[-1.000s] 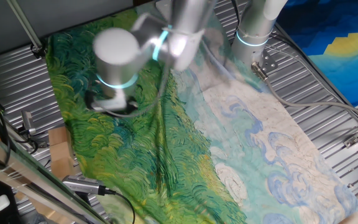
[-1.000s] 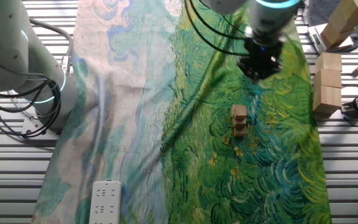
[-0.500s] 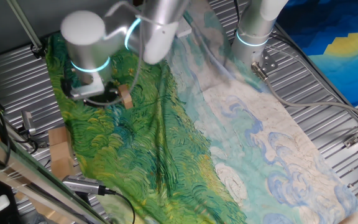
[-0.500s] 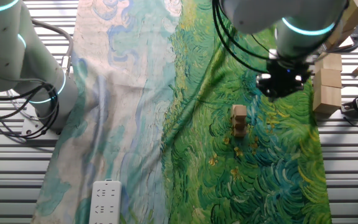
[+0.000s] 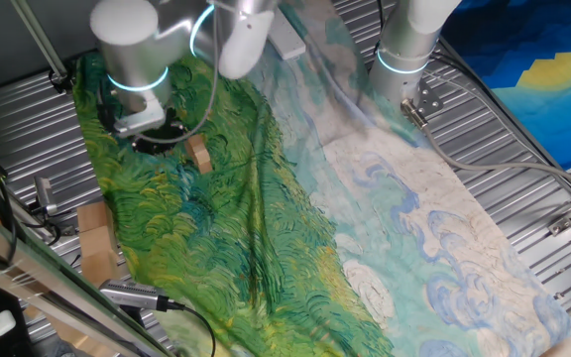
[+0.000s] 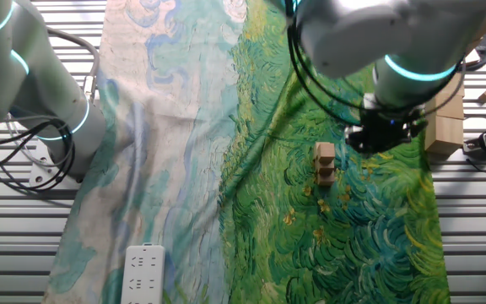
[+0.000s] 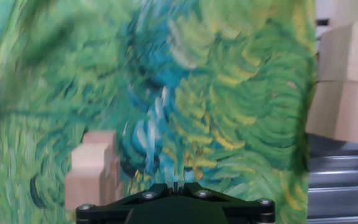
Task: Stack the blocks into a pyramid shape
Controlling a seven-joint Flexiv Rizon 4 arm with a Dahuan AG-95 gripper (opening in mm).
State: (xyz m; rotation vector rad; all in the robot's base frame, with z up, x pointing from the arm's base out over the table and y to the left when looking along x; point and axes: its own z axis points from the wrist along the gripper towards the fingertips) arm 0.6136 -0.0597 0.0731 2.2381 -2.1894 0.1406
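Observation:
The blocks [image 6: 325, 163] are small light-brown wooden cubes standing in one tight stack on the green painted cloth. That stack of blocks [image 5: 199, 154] also shows in the first fixed view, and the blocks [image 7: 92, 171] appear blurred at the lower left of the hand view. My gripper [image 6: 376, 142] hangs just off to one side of the stack, apart from it, near the cloth's edge. The same gripper [image 5: 157, 142] sits low over the cloth. In the hand view the gripper [image 7: 176, 185] has its jaws together with nothing between them.
Larger pale wooden blocks [image 6: 445, 110] stand off the cloth on the metal table, close to my hand; these larger blocks [image 7: 347, 74] fill the hand view's right side. A second robot arm [image 6: 24, 76] stands at the far side, and a white power strip [image 6: 142, 274] lies on the cloth.
My arm has swung from beside the stack to the side near the cloth's edge and slowed there. The stack, hidden by my arm in one fixed view, now shows.

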